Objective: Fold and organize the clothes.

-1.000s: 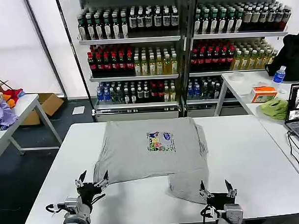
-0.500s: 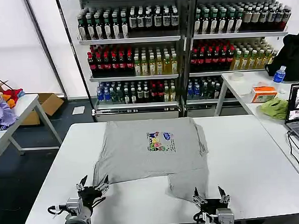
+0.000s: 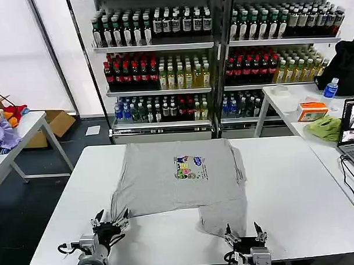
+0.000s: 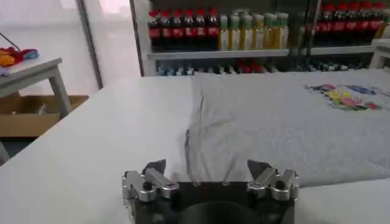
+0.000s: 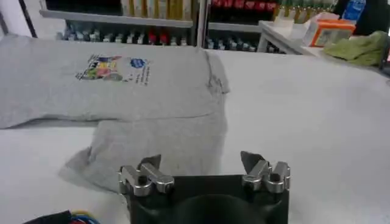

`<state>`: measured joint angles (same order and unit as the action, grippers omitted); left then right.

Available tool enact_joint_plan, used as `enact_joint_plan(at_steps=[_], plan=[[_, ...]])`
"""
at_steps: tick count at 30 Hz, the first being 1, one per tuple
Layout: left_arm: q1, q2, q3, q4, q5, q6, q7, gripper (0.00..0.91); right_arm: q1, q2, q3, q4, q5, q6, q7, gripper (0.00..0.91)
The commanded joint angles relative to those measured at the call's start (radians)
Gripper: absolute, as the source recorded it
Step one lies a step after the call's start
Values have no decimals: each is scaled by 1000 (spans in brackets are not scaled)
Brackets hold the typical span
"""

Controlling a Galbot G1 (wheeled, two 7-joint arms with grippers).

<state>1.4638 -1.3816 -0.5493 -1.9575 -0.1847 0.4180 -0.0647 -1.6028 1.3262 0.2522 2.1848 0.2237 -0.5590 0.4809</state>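
The white surface (image 3: 295, 186) carries one light grey shirt (image 3: 173, 182), partly folded, chest print up, lying centrally from the far edge, a crumpled flap reaching towards the near edge. Drink shelves (image 3: 209, 61) stand behind. Left pincer (image 3: 109, 219) and right pincer (image 3: 243, 232) rest at the near edge, jaws spread, empty.

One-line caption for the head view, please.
Both open grippers, left and right, rest at the table's near edge before a partly folded grey shirt.

Bright, even indoor light, soft shadows; wrist views slightly soft.
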Motion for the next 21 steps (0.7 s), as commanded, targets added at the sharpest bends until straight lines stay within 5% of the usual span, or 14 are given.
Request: enact_joint_plan(at_steps=[1, 3, 4, 7, 9, 11, 12, 21], plan=[[7, 1, 6, -4, -6, 3, -1, 907, 2, 2, -2, -30, -1, 5, -1, 907], [14, 0, 11, -13, -10, 6, -1, 897, 1, 3, -6, -36, -2, 7, -1, 846], [16, -1, 14, -16, -15, 8, 0, 645, 1, 3, -7, -38, -1, 7, -2, 725], [16, -5, 18, -13, -17, 10, 0, 171, 1, 4, -11, -42, -1, 8, -3, 524], [16, -6, 19, -8, -16, 10, 0, 121, 1, 5, -12, -44, 1, 9, -3, 443], [21, -5, 20, -7, -15, 10, 0, 111, 0, 5, -12, -46, 11, 10, -3, 262], [23, -4, 20, -6, -14, 10, 1, 101, 0, 6, -11, -48, 20, 9, -2, 20], [28, -9, 28, 6, 1, 9, 7, 10, -8, 15, -13, -62, 43, 28, -2, 0]])
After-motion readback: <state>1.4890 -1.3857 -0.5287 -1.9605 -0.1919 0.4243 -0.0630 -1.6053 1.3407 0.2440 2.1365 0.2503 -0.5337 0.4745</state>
